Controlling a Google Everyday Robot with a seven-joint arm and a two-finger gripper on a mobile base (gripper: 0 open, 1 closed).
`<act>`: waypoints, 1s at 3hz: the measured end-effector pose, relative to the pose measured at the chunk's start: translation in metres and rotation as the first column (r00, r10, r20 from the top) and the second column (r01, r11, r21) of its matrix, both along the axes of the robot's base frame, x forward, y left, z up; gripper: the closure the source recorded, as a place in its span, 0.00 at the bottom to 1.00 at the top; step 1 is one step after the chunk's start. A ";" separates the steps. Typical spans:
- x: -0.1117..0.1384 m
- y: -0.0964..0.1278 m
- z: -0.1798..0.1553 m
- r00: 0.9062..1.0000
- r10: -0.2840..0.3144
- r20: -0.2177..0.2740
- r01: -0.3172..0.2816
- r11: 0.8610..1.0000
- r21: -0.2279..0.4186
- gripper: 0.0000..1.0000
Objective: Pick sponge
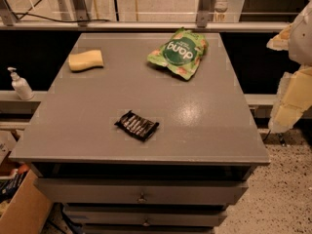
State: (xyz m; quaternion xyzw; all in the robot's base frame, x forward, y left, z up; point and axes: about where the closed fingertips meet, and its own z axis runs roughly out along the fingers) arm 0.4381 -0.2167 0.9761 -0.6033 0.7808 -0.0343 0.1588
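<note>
Three things lie on the grey cabinet top (204, 130), set well apart from one another, which leaves room to come down on any one of them without brushing the others. The sponge (86, 60) sits flat near the far left corner, its pale yellow side up and its long axis roughly parallel to the back edge; no dark scouring face shows, so that face is probably turned downward. A green snack pouch (178, 52) lies crumpled toward the far right, and a small black wrapper (137, 125) rests nearer the front, about mid-width. The gripper (291, 94) hangs off the right side of the cabinet, above the floor and not over the top at all, far from the sponge (the whole width of the surface lies between them). Part of it runs past the edge of the view, but it is spread wide open; nothing appears to be held in it. By my reading the pick has not begun: the arm must cross leftward and toward the back, clear the pouch on the way, then descend over the sponge. A pump bottle (19, 84) stands on a ledge left of the cabinet, outside that path.
</note>
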 end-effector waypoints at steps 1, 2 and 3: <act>0.000 0.000 0.000 1.000 0.000 0.000 0.000 1.000 0.000 0.00; 0.006 0.009 -0.003 1.000 0.009 0.015 -0.010 0.998 0.058 0.00; 0.022 0.040 -0.010 0.997 0.034 0.069 -0.043 0.990 0.132 0.00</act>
